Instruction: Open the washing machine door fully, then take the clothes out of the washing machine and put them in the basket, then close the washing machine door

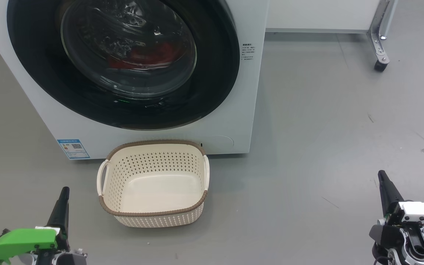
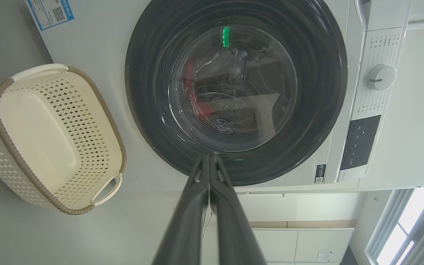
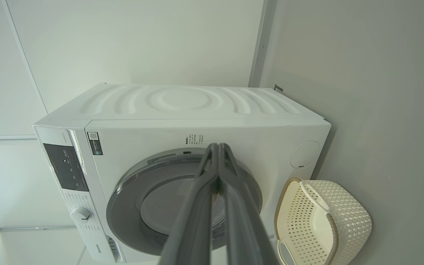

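Head view: basket (image 1: pixel 156 220) stands before closed washing machine door (image 1: pixel 123 55).

The basket (image 1: pixel 153 221) sits on the floor (image 1: pixel 326 129) just before the washing machine (image 1: pixel 248 110), below its door (image 1: pixel 35 55) — clothes (image 1: pixel 160 53) inside, behind that door. Left gripper (image 1: pixel 64 189) near the basket's left, right gripper (image 1: pixel 381 173) well off right.

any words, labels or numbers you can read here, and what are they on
No text is legible.
The blue label on the washing machine front: QR code, print too small.
The grey text block beside the door: too small.
The control panel markings: blurred.
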